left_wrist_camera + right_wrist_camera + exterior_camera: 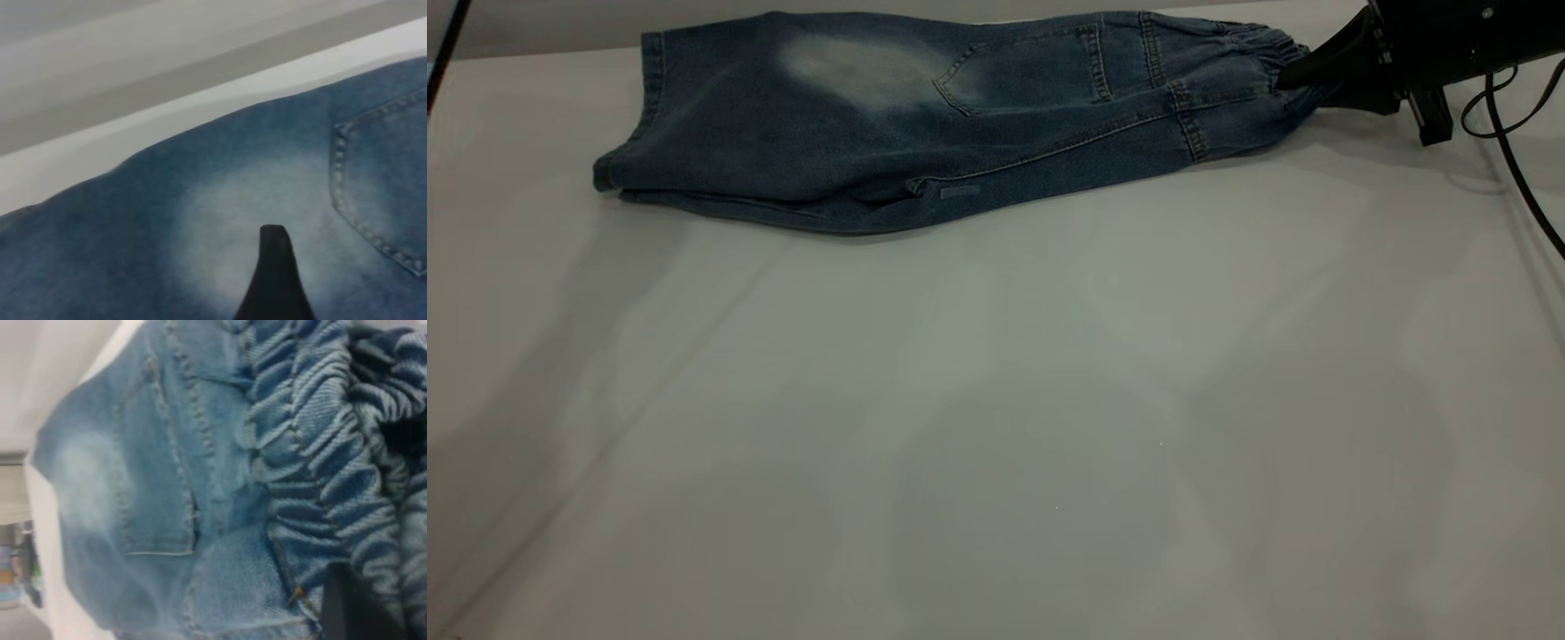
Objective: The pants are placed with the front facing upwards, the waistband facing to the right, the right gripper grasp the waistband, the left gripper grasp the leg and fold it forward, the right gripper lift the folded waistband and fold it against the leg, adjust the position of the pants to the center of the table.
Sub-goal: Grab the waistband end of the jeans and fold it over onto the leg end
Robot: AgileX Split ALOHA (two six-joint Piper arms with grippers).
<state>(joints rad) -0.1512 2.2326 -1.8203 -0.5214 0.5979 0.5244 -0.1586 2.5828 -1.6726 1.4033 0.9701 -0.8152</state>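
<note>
The blue denim pants (889, 124) lie folded lengthwise at the far side of the table (996, 400), leg hems to the left and one pale patch (854, 67) facing up. Their ruffled waistband (1249, 53) points right. My right gripper (1294, 73) is at the waistband's end and shut on it. In the right wrist view the gathered waistband (313, 447) fills the right half of the frame, with one black finger (353, 607) pressed against it. My left gripper (275, 273) is above the pale patch (227, 220) on the leg, near a stitched pocket (387, 180); it is out of the exterior view.
The table's far edge (200, 100) runs just behind the pants. Black cables (1512, 151) hang from the right arm at the right edge. A wide stretch of bare white table lies in front of the pants.
</note>
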